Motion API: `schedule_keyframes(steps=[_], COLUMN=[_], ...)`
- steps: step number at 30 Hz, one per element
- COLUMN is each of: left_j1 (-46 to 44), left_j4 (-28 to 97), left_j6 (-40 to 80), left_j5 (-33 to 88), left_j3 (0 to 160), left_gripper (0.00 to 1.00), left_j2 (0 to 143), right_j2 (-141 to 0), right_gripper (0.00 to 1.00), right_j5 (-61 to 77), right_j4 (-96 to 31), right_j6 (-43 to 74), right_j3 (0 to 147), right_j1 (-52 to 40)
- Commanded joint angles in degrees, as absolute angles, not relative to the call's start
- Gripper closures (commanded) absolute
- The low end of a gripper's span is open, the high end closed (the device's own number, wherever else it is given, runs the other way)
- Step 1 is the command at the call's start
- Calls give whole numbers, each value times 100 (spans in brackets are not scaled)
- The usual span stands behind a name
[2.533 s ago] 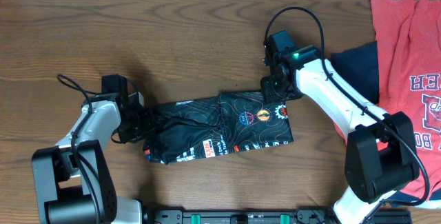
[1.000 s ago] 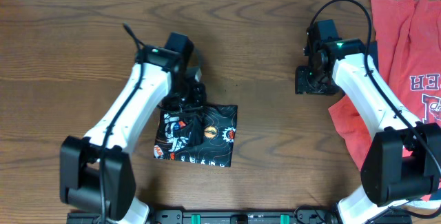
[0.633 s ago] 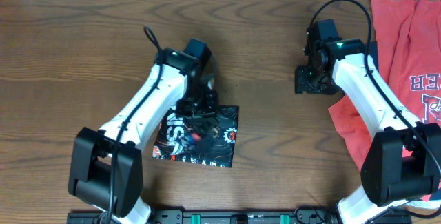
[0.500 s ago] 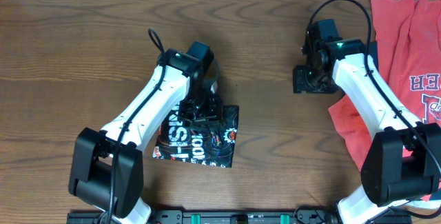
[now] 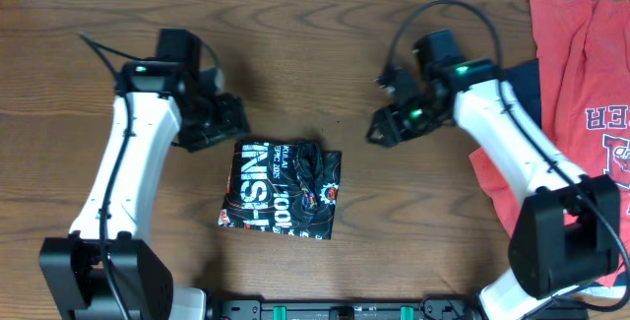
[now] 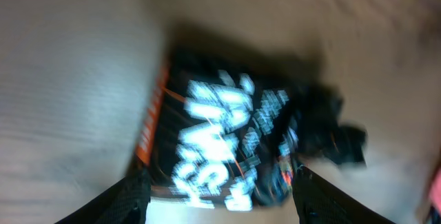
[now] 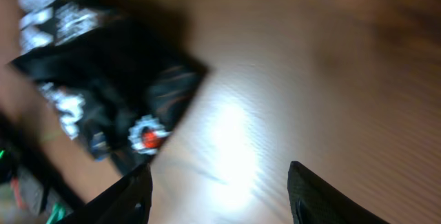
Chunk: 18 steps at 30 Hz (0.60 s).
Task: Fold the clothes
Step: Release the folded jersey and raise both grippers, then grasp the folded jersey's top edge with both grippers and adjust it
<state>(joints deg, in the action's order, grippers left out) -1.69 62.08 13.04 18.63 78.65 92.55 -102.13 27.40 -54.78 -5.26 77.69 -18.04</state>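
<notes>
Finishing fold, seemingly: jersey (image 5: 281, 190) lies squared on table (image 5: 325, 54); left end effector (image 5: 219, 121), right end effector (image 5: 382, 128) spread, empty; next, smooth bunched layer.

Both wrist cams were motion-smeared, so the jersey (image 6: 241, 141) was just a black blob with white streaks, lettering unreadable. From overhead its small logos were tiny but could be made out. The red T-shirt (image 5: 581, 84) at the desk's (image 5: 315, 44) right edge ran out of frame, and the navy garment (image 5: 527, 82) was mostly buried under it and the right arm (image 5: 512, 143).
</notes>
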Motion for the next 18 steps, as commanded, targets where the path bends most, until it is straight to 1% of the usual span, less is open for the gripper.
schedule_keyframes(steps=[1,5,11,14,16,18], left_j1=[-27,-73,-78,-78,-78,-78], left_j4=[6080,5975,5594,5518,5492,5452], left_j6=[1208,1205,1208,1208,1208,1205], left_j5=[1638,1634,1597,1597,1597,1594], left_j3=[7679,7489,7188,7146,7146,7146], left_gripper=[32,32,32,32,31,31], left_j2=[9443,9725,10193,10374,10462,10512], right_j2=[-10138,-10138,-10138,-10138,-10145,-10182], right_gripper=[38,37,37,32,28,28], right_j5=[3089,3087,2558,1846,1562,1476], right_j4=[-5415,-5083,-3767,-3378,-3262,-3194], right_j6=[-740,-707,16,513,596,596], right_j3=[7605,7452,7428,7428,7428,7428], right_j1=[-2279,-2777,-3522,-3778,-3935,-4062])
